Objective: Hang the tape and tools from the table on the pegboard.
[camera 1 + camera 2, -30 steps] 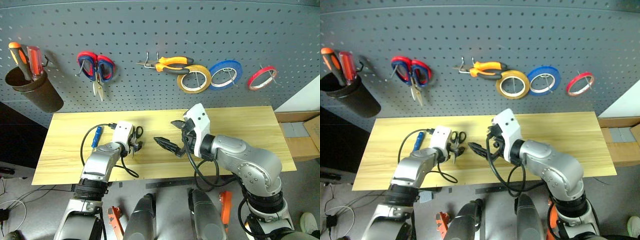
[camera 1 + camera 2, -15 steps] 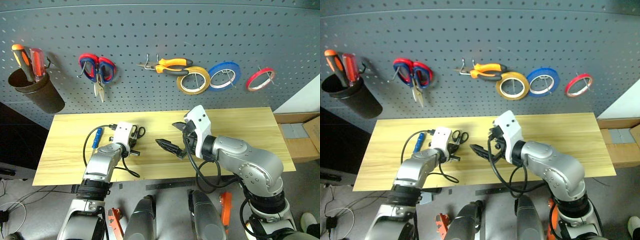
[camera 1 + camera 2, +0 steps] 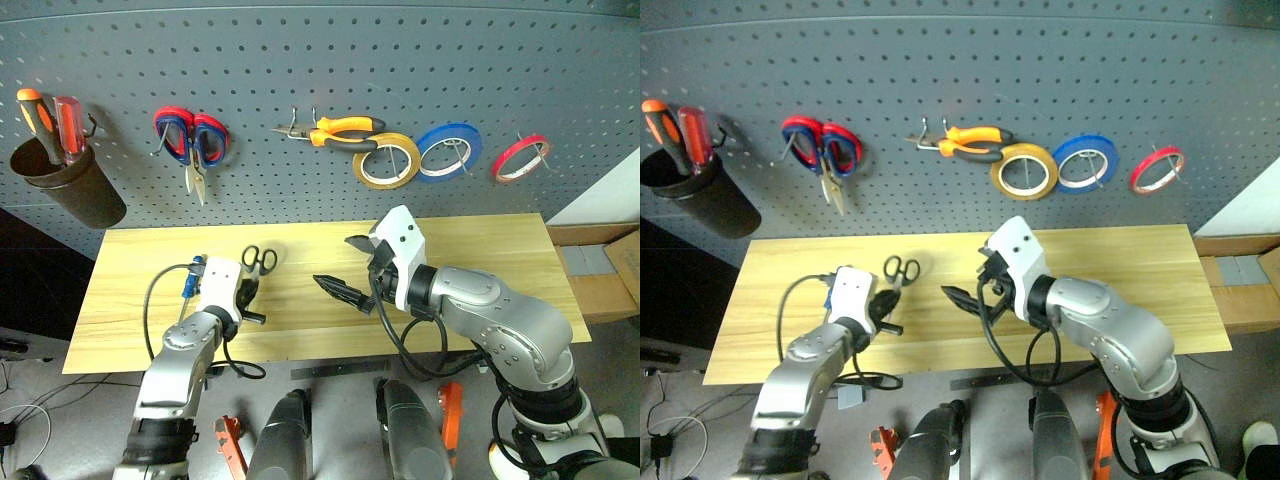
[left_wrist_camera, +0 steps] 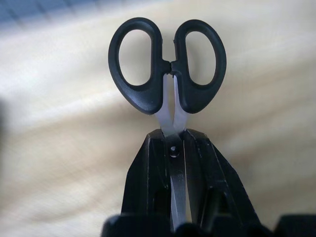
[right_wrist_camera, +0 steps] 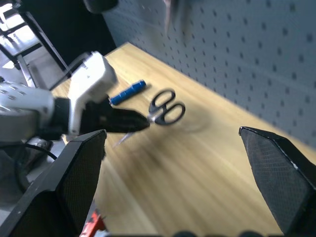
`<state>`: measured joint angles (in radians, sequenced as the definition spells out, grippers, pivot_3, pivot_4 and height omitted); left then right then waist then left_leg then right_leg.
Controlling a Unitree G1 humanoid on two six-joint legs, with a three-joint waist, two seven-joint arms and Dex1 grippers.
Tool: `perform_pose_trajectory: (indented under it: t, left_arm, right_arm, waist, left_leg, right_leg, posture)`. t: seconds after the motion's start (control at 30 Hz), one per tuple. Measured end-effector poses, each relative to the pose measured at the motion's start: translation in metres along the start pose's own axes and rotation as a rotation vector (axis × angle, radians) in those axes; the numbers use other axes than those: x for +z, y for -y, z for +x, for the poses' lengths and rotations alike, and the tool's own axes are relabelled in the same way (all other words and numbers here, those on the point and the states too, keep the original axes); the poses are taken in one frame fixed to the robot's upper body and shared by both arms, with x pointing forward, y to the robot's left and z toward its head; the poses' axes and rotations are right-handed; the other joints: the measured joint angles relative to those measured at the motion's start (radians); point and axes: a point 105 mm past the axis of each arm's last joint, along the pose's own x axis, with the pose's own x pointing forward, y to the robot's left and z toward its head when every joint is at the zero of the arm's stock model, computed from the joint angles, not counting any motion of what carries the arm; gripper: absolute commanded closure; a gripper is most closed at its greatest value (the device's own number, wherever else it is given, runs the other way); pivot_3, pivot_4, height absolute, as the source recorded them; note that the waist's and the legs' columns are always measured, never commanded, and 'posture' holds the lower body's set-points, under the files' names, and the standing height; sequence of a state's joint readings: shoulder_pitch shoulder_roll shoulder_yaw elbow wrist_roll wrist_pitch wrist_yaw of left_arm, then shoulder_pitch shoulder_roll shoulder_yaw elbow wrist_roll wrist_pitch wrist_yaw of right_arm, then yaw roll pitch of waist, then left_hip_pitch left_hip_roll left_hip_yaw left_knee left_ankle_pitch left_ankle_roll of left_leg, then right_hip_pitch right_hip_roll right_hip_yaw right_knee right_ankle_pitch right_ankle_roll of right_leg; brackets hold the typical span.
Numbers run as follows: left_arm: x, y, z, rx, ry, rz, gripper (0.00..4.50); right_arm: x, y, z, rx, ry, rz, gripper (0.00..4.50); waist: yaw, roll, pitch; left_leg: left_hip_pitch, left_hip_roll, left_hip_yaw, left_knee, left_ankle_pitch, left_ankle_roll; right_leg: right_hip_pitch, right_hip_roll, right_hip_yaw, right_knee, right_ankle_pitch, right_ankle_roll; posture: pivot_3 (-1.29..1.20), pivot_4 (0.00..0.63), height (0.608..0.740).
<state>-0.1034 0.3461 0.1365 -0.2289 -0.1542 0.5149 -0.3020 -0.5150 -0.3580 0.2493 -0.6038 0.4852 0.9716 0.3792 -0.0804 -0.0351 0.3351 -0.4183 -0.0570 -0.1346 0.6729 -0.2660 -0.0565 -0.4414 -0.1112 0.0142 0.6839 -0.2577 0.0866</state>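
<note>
Lying flat on the table [image 3: 480, 240] (light yellowish planks, long and rectangular): the blue-handled screwdriver [image 3: 188, 285], sitting near its left end, partly hidden by cable.

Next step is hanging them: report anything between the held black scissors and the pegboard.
Nothing visible blocks the way. The left gripper holds the black-handled scissors by the blades above the table, with open space up to the pegboard. The right gripper stands off to the side.

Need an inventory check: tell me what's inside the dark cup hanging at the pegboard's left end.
The dark cup holds two screwdrivers: an orange-handled one and a red-handled one. Their handles stick out above the rim; the shafts and tips are hidden by the cup wall, as is anything lower inside.
</note>
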Motion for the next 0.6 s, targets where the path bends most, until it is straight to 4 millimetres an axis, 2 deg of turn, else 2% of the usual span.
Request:
perform_pose_trajectory:
  t: [0.23,0.33,0.47,0.6]
  left_arm:
    - [0.045,-0.016,-0.027,0.076,0.221,0.030,4.36]
    - [0.061,-0.015,-0.037,0.089,0.294,0.056,4.36]
    - [0.078,-0.017,-0.048,0.124,0.371,0.087,4.36]
    - [0.088,-0.016,-0.062,0.154,0.410,0.130,4.36]
  right_arm:
    - [0.004,-0.004,-0.002,0.069,0.031,-0.073,0.00]
    - [0.008,-0.001,-0.003,0.076,0.050,-0.079,0.00]
    - [0.016,0.004,-0.005,0.084,0.082,-0.103,0.00]
    - [0.014,0.008,-0.007,0.094,0.073,-0.114,0.00]
  waist:
    - [0.001,-0.002,-0.005]
    - [0.002,-0.003,-0.006]
    - [0.004,-0.003,-0.007]
    - [0.005,-0.004,-0.010]
  left_leg:
    - [0.001,0.000,0.001,-0.006,0.000,0.000]
    - [0.001,0.000,0.001,-0.006,0.000,0.000]
    - [0.001,0.000,0.001,-0.007,0.000,0.000]
    - [0.001,0.000,0.002,-0.007,0.001,-0.001]
  right_leg:
    - [0.000,0.000,0.000,-0.004,0.001,0.000]
    - [0.000,0.000,0.000,-0.005,0.001,0.000]
    - [0.000,0.000,0.000,-0.005,0.001,0.000]
    - [0.000,0.000,0.001,-0.005,0.001,0.000]
  posture:
    - [-0.06,0.276,0.740]
    - [-0.06,0.270,0.740]
    - [-0.05,0.262,0.740]
    - [-0.04,0.256,0.740]
